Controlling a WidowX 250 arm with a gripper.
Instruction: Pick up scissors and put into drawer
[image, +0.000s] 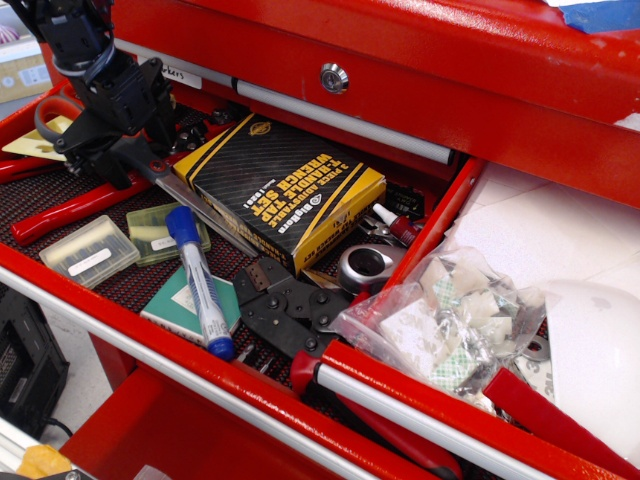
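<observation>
The hand (108, 150) sits low over the rear left part of the drawer (150, 345), directly above the pivot end of the scissors (185, 198). Its black body covers most of the scissors' handles; only a grey-lined orange loop shows at the left of it. Whether its fingers are spread or pinching the scissors cannot be told from this view.

The scissors lie inside the drawer on the dark mesh liner. Their long steel blades run diagonally toward the front right, passing along the left edge of the black and yellow wrench set box (282, 190) and ending near the black crimping tool (292, 310).

The red-handled pliers (65, 208) lie just in front of the hand, angled to the left. A blue-capped marker (200, 282) rests across a green card, just in front of the blades. Two clear plastic cases (90, 251) sit to the left of the marker.

To the right, the narrower drawer (520, 240) holds white sheets and a clear bag of small parts (445, 322).
</observation>
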